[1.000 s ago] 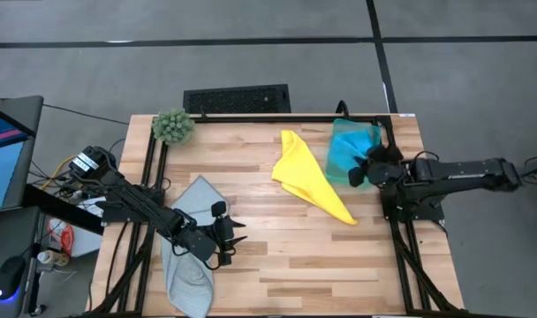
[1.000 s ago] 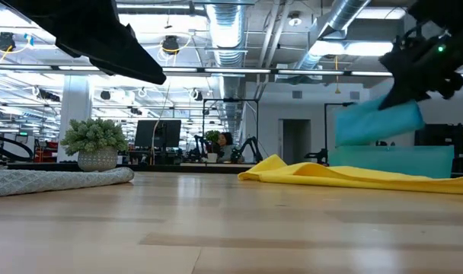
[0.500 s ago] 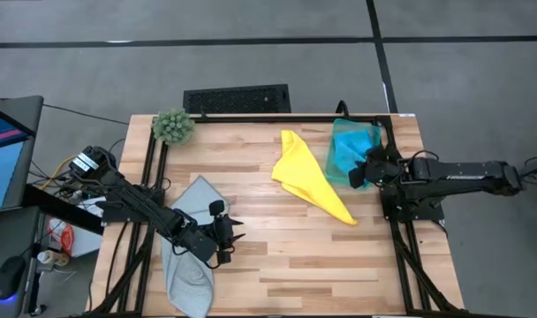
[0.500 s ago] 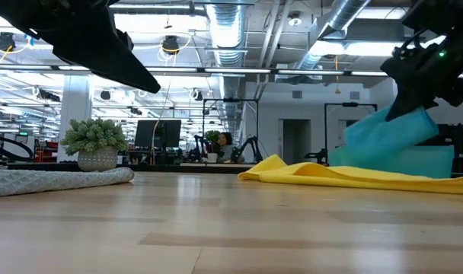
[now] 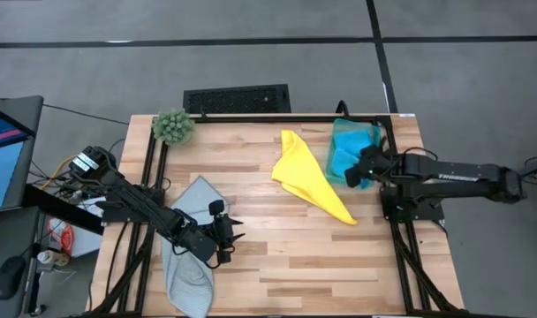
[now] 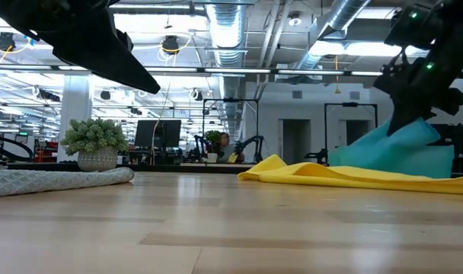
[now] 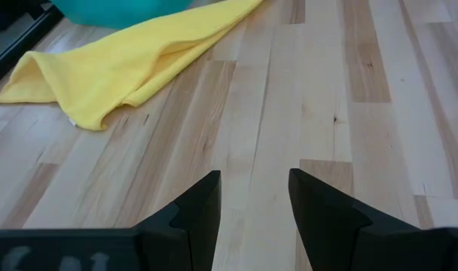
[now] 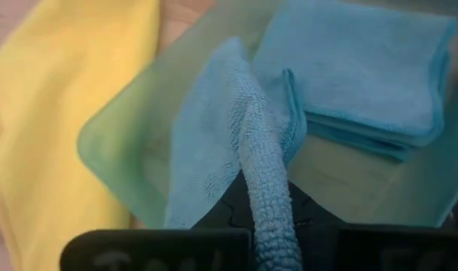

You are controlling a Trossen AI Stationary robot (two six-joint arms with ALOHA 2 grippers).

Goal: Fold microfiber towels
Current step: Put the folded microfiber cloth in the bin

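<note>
My right gripper (image 5: 355,170) is shut on a bright blue towel (image 8: 214,150) at the table's far right, over a translucent teal-green tray (image 8: 123,143). A second blue towel (image 8: 364,68) lies folded in that tray. A yellow towel (image 5: 308,177) lies crumpled on the wood beside the tray. A pale grey towel (image 5: 187,256) lies rumpled at the near left. My left gripper (image 5: 233,234) hovers open just right of the grey towel, with bare wood between its fingers (image 7: 203,207). My right gripper pinches a bunched ridge (image 8: 263,173) of the blue towel between its two fingers; how many layers, I cannot tell. The fingers slant down from the table's right side. The cloth spreads below them onto the tray, beside the folded towel (image 6: 391,144).
A fuzzy green plant (image 5: 172,126) in a small pot stands at the far left corner. A black ridged mat (image 5: 237,98) lies beyond the far edge. Bare wood (image 5: 286,256) fills the middle and near right of the table.
My right gripper has sunk toward the tray and swung a little toward the table's left, tipping further down. The blue towel, hanging clear before, has come down with it and now rests on the tray.
</note>
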